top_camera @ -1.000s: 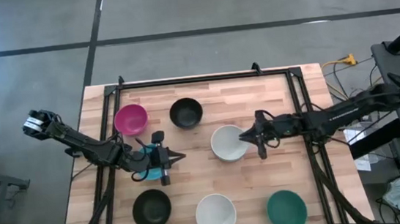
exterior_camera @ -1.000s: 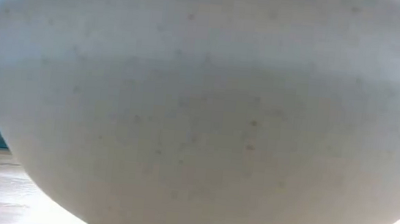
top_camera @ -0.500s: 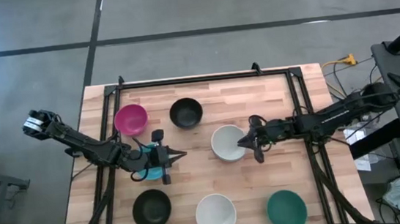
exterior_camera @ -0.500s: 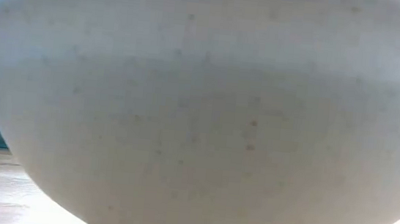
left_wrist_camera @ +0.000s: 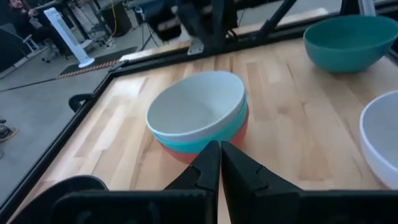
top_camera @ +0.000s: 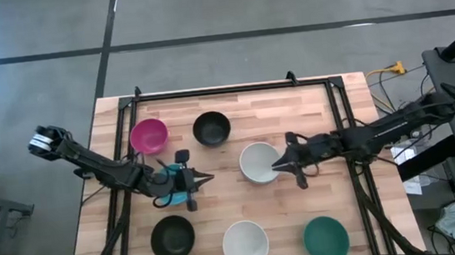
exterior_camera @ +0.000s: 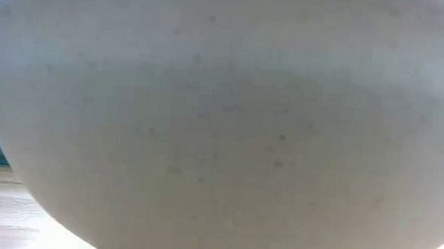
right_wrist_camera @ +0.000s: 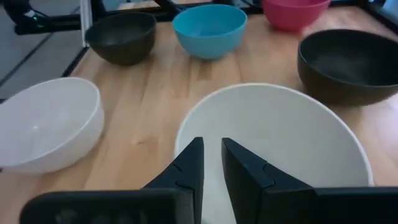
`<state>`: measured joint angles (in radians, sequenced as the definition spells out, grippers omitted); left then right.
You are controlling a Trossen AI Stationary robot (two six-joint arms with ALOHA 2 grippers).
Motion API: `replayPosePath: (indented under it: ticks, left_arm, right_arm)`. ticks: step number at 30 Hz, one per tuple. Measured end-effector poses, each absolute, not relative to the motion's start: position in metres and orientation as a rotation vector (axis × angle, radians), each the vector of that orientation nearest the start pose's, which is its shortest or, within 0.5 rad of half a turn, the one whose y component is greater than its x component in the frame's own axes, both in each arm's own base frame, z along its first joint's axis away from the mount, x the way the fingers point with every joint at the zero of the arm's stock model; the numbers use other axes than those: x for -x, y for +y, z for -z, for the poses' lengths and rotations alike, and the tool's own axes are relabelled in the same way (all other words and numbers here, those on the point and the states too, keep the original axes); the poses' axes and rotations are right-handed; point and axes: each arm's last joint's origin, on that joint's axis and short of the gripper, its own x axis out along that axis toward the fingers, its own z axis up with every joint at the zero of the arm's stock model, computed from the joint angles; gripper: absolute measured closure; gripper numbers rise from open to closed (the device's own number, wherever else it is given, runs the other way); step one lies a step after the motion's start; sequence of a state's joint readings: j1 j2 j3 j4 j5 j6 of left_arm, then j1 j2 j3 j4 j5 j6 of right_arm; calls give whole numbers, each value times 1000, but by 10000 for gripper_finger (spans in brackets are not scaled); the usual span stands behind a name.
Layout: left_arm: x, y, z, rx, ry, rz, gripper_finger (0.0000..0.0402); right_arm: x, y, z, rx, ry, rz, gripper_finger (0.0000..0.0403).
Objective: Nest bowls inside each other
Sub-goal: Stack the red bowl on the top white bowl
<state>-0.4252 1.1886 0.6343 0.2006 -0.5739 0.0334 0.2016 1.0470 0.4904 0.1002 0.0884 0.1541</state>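
The wooden surface fills the middle of the high view, with the bowls spread over it in three loose rows. Two dark arms reach in from the frame's sides. The left claw sits left of centre with its fingers clenched together, holding nothing; in the left wrist view they meet in a point aimed at the stack. The right claw lies right of centre at the edge of the stacked white bowl, its fingers slightly parted over that bowl's near rim, as the right wrist view shows; whether they grip the rim cannot be told.

That white bowl, at the centre, sits nested in a teal bowl, which sits in a red bowl. Along the bottom of the high view stand a black bowl, a second white bowl and a dark green bowl. At the upper left are a magenta bowl and another black bowl. A light blue bowl rests under the left arm.
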Motion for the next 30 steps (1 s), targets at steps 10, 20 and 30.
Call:
replayPosePath:
  ticks: [10,20,30]
  left_arm:
    - [-238,-102,-245,-207,308,-98,402]
    - [-234,-101,-282,-90,714,-212,402]
    - [-218,-52,-316,-83,1160,-604,402]
  right_arm:
    - [-158,62,-180,50,312,36,351]
    - [-136,56,-208,165,-143,-38,351]
    - [-128,53,-212,155,-180,-62,351]
